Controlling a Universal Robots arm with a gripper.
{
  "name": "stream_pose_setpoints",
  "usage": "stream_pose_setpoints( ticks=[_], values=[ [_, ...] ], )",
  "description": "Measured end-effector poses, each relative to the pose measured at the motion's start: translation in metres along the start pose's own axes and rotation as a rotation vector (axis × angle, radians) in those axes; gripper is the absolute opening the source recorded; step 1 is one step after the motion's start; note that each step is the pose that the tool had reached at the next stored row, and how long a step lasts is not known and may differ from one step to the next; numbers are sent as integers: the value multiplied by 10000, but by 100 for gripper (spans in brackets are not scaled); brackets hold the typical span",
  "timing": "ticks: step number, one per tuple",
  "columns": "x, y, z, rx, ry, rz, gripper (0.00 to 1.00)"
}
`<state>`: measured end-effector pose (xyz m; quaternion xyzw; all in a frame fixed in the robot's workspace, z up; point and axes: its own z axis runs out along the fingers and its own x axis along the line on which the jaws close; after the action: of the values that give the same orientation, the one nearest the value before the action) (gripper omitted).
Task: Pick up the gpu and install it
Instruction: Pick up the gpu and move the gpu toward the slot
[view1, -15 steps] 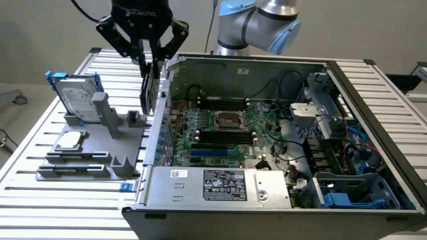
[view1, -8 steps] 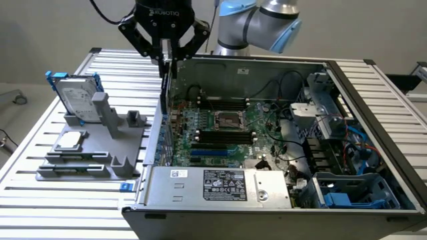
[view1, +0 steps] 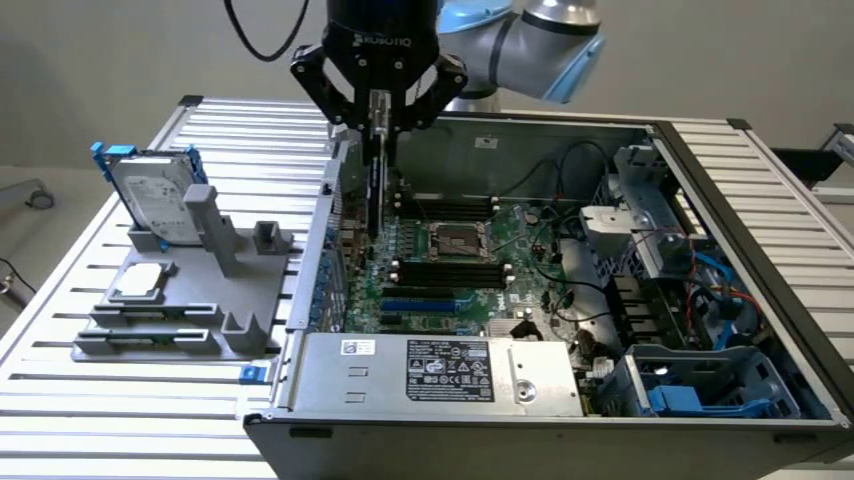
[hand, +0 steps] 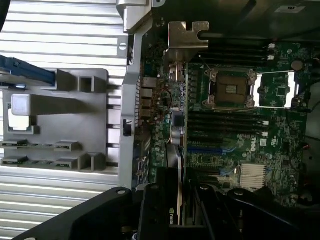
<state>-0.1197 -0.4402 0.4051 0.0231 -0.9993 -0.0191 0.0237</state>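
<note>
Fingers of my black gripper (view1: 383, 122) are closed tight on the thin green gpu card with black cooler shroud (view1: 378, 175), held upright over the green motherboard (view1: 454, 270) inside the open grey computer case (view1: 534, 135); farther off stands a grey plastic rack (view1: 174, 325).

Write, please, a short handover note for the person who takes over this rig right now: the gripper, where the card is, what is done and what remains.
The gripper is shut on the gpu, a thin green card with a black cooler shroud and a silver end bracket, held upright on edge.
Place: inside the open dark computer case, over the green motherboard, near the case wall on the exterior view's left.
Done: the card is picked up and is in the case.
Left: seating it. Whether its edge touches a slot cannot be told.
The silver hard drive with blue frame and the small flat silver-grey processor sit on the grey holder.
</note>
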Motion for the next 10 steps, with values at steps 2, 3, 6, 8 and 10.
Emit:
stream_pose_setpoints(
  ticks=[2, 3, 6, 8, 10],
  values=[
    [-92, -5, 25, 7, 0, 1, 27],
    [-138, -8, 38, 10, 0, 1, 27],
    [-275, -16, 76, 19, 1, 1, 27],
    [-366, -20, 106, 21, 0, 2, 27],
    [-460, -22, 138, 22, 1, 1, 27]
  ],
)
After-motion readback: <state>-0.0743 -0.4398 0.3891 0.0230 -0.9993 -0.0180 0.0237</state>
